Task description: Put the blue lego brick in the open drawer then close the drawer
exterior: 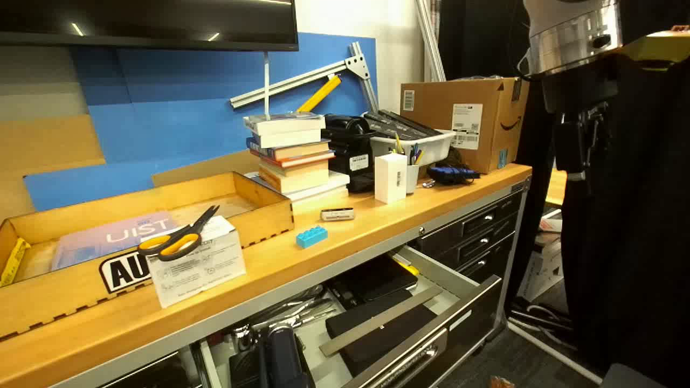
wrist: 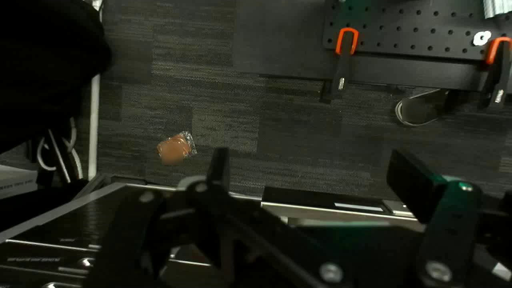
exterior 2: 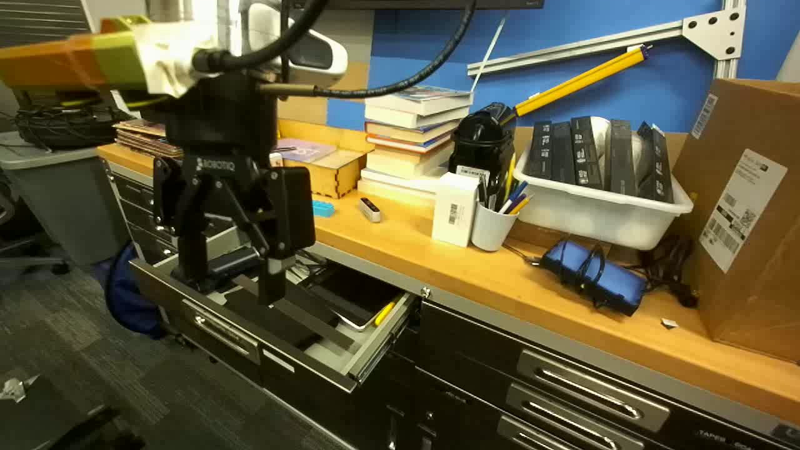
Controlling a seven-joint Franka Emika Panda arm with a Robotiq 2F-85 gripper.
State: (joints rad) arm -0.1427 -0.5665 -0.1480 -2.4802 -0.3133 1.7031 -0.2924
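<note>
Though visible — brick (exterior: 311, 236), end effector (exterior 2: 234, 282) apart

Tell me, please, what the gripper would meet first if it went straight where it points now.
Probably the carpeted floor; the gripper points downward. In the wrist view, the front of the open drawer lies near that line; depth is unclear.

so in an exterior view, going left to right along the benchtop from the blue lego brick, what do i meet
Blue lego brick, small grey item, upright white box, pen cup, blue object, small pale scrap, cardboard box
</note>
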